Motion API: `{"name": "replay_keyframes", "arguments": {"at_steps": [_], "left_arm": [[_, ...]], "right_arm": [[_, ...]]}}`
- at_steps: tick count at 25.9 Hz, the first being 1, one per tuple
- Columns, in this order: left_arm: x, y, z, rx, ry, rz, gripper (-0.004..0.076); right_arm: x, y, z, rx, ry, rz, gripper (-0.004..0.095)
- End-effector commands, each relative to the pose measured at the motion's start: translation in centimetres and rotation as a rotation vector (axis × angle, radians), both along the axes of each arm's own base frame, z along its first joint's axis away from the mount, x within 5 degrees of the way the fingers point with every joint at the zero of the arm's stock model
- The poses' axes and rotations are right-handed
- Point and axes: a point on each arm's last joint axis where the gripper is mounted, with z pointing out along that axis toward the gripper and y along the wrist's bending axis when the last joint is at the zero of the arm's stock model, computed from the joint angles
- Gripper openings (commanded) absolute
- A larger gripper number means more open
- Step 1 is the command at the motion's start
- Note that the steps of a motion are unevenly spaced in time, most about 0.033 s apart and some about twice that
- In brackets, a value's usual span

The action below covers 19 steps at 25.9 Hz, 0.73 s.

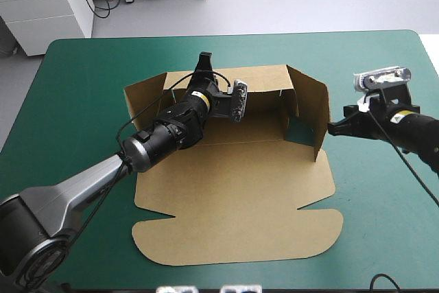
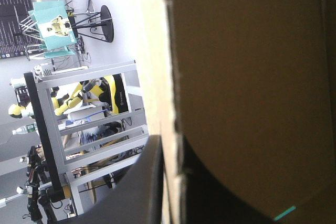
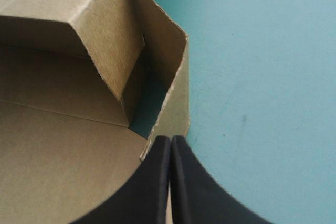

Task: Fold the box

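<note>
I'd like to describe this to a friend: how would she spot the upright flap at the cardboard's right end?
On the teal-green table lies the brown box, its far part raised into walls. The right-end flap stands at the right gripper; unlike the long back wall, it is short and slants outward.

Plain brown on the box [image 1: 233, 197], darker in the shade between its raised walls. Uniform teal-green on the table cover [image 1: 82, 87]. Black on the fingers of left gripper [image 1: 204, 60] and right gripper [image 1: 332, 128].
</note>
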Motion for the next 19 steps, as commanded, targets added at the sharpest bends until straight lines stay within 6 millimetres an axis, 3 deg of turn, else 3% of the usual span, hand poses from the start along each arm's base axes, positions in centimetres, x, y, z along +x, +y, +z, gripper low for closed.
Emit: {"name": "replay_keyframes", "arguments": {"at_steps": [1, 6, 9, 14, 19], "left_arm": [[-0.4, 0.2, 1.8, -0.069, -0.054, 0.012, -0.0008], [-0.1, 0.5, 1.8, -0.096, -0.052, 0.038, -0.0008], [-0.1, 0.5, 1.8, -0.096, -0.052, 0.038, -0.0008], [-0.1, 0.5, 1.8, -0.102, -0.052, 0.035, -0.0008], [-0.1, 0.6, 1.8, -0.103, -0.052, 0.035, -0.0008]], "right_arm": [[2.4, 0.1, 3.0, 0.037, -0.120, -0.007, -0.0019], [8.2, 0.5, 7.3, 0.083, -0.102, 0.013, -0.0017], [10.7, 0.7, 8.4, 0.102, -0.057, 0.005, -0.0017], [14.6, 1.0, 8.6, 0.133, 0.017, 0.013, -0.0017], [18.0, 1.2, 6.4, 0.157, 0.137, 0.009, -0.0017]]}}
